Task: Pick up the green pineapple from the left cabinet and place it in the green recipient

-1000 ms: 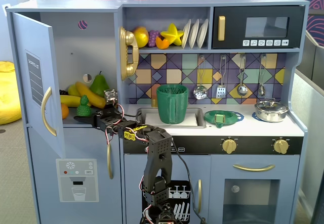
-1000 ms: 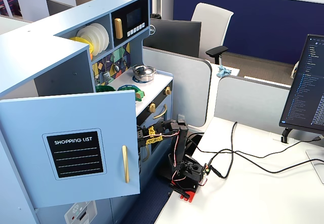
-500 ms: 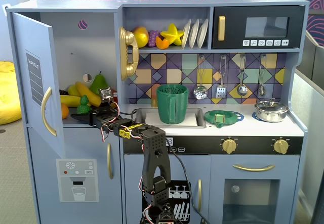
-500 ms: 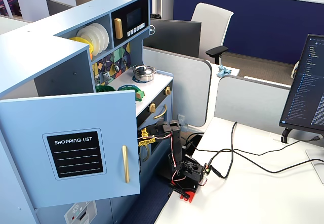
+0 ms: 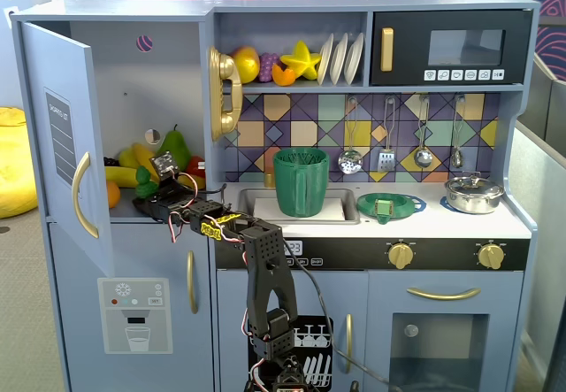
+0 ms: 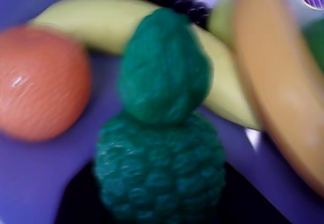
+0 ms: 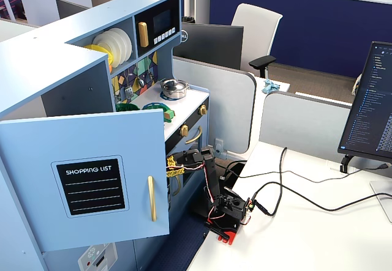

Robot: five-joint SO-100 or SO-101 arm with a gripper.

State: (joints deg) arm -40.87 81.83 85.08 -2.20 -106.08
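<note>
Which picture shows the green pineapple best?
The wrist view: the pineapple fills the middle, bumpy body and leaf crown plain, though blurry. A fixed view shows only a small green bit behind the arm. The other fixed view hides it behind the cabinet door.

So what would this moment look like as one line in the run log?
phase: grasping | claw: inside left cabinet, at green pineapple | grip: closed on it | green recipient: in sink, empty-looking
</note>
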